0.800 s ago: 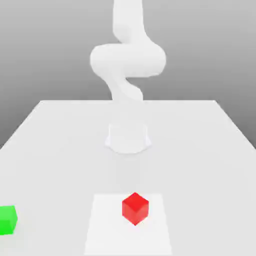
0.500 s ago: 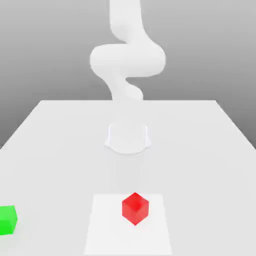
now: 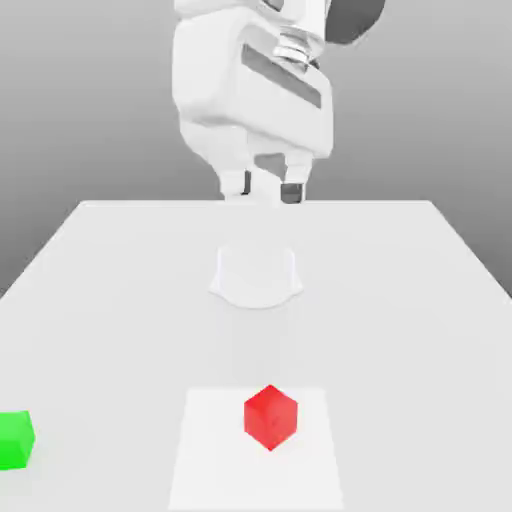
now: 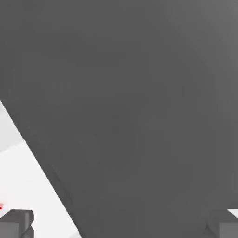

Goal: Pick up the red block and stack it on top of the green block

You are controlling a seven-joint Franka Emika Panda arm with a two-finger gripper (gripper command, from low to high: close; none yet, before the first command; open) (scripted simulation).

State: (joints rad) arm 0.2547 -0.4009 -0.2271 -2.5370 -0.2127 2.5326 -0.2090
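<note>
White two-finger gripper (image 3: 268,187) hangs high above white tabletop (image 3: 400,300), jaws wide apart, empty. Small bright red cube (image 3: 270,416) sits on tabletop; small bright green cube (image 3: 15,439) well apart, toward exterior view's left.

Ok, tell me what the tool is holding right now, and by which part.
Nothing is held. The tool hangs open above the table, while the red block sits untouched on the surface.

The red block (image 3: 270,416) is bright red and plain, with no marks. The green block (image 3: 15,439) is bright green and plain too. The table (image 3: 400,300) is white, with a whiter square patch (image 3: 210,450) under the red block. The gripper (image 3: 267,188) is white with dark fingertips. The background is grey.
</note>
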